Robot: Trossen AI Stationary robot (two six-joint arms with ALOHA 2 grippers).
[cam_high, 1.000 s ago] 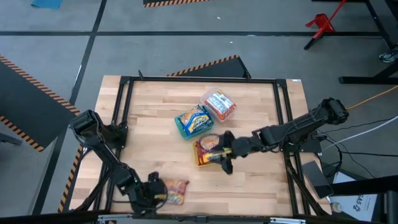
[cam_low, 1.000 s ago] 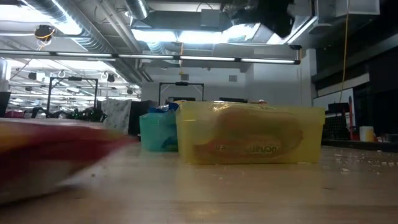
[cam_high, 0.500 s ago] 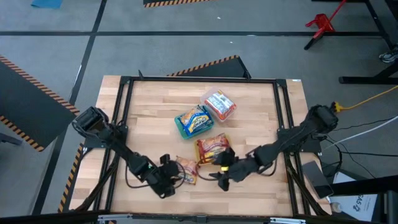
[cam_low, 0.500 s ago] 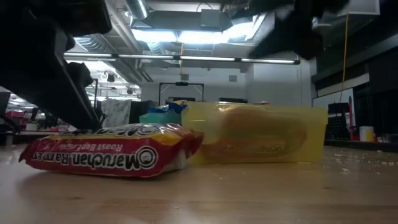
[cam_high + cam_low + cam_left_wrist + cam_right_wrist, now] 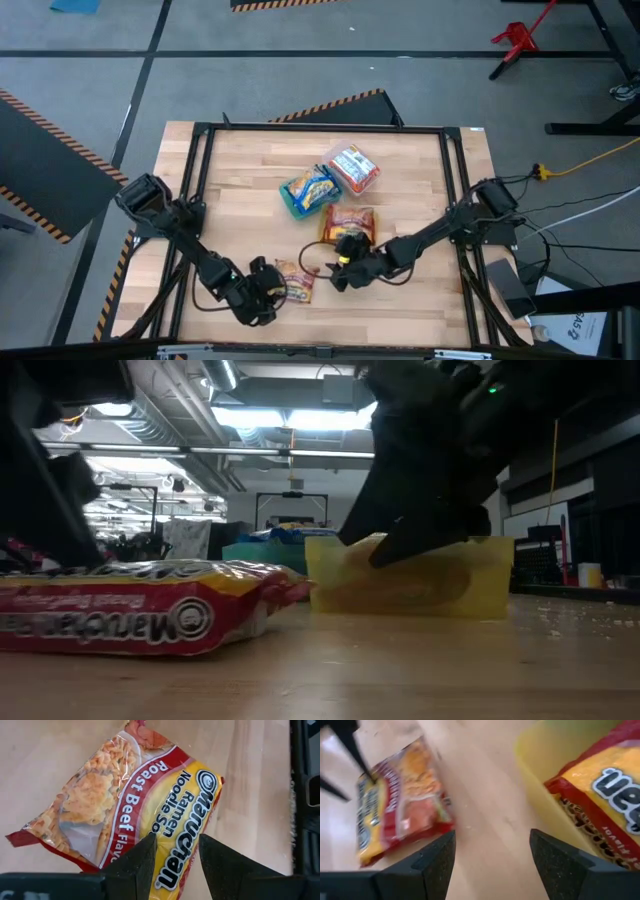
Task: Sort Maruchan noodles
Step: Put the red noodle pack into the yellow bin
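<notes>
A Maruchan Roast Beef noodle packet [image 5: 296, 283], red and yellow, lies flat on the bare wooden worktop [image 5: 240, 210] near its front edge. The left claw [image 5: 268, 293] sits at the packet's near end, its two fingers parted, one finger [image 5: 134, 866] over the edge of the wrapper. I cannot tell whether the fingers press on the packet or only hover above it.

The right claw [image 5: 340, 274] hangs just beside the yellow container [image 5: 348, 225], between it and the loose packet. Its fingers stand apart and hold nothing. In the low view it hangs dark in front of the container.

The yellow container holds another red-and-yellow noodle packet [image 5: 605, 785], visible over its rim in the right wrist view.

Farther back on the worktop sit two more shallow containers, close together. A teal container [image 5: 308, 193] holds a blue-and-yellow packet [image 5: 313, 188]. A clear container [image 5: 351, 169] beside it holds an orange-red packet [image 5: 353, 167].

A black metal frame [image 5: 320, 128] runs around the worktop.
</notes>
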